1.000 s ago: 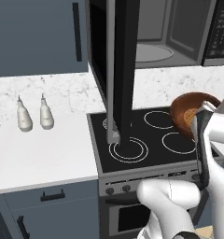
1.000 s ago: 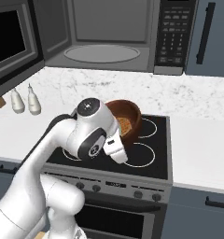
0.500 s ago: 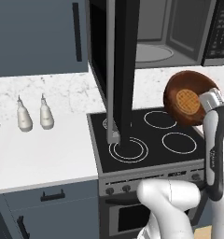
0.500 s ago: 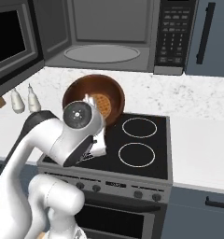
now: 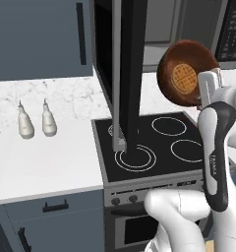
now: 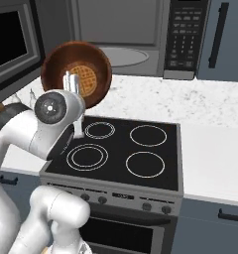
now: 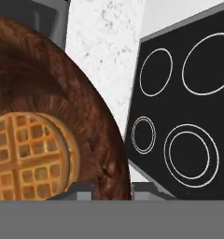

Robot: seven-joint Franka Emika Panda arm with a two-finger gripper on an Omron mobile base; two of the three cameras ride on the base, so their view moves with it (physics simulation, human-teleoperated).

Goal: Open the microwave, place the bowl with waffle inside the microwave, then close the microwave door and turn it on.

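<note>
One bowl sits pinched at its rim by your gripper, tilted nearly on edge, lifted above the stove in front of the open microwave. One round waffle lies inside the bowl, against its dark inner wall. Microwave door hangs swung wide to the left. Cavity w/ turntable stands bare.

The brown bowl sits tipped at upper right, waffle inside. The microwave is open, door swung out.
</note>
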